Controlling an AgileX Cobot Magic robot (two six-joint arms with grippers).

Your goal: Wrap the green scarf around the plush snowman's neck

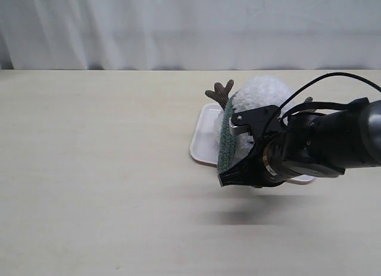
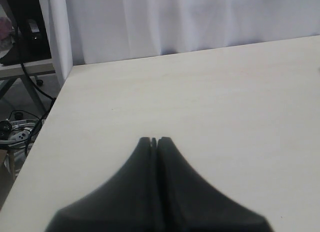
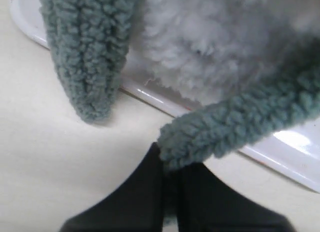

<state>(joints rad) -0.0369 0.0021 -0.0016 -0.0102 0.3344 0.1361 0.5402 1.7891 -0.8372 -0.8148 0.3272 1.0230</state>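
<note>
Green scarf (image 1: 228,142) drapes the snowman (image 1: 262,88) lying on the tray (image 1: 201,142); my left gripper (image 2: 154,141) is pressed together over bare table (image 2: 225,92); my right gripper (image 3: 170,167) is clamped on one scarf end, so I'd carry it round slowly, no tugging.

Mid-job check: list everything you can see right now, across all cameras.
green scarf: one, grey-green, draped over the snowman; one end hangs past the tray rim, the other is in the right gripper
plush snowman: one, white, on the tray
twig arm: one clearly seen, brown, on the snowman
tray: one, white, on the table
table: one, pale wood
curtain: white, behind the table
left gripper: black, shut, empty, over bare table
right gripper: black, shut on a scarf end
</note>
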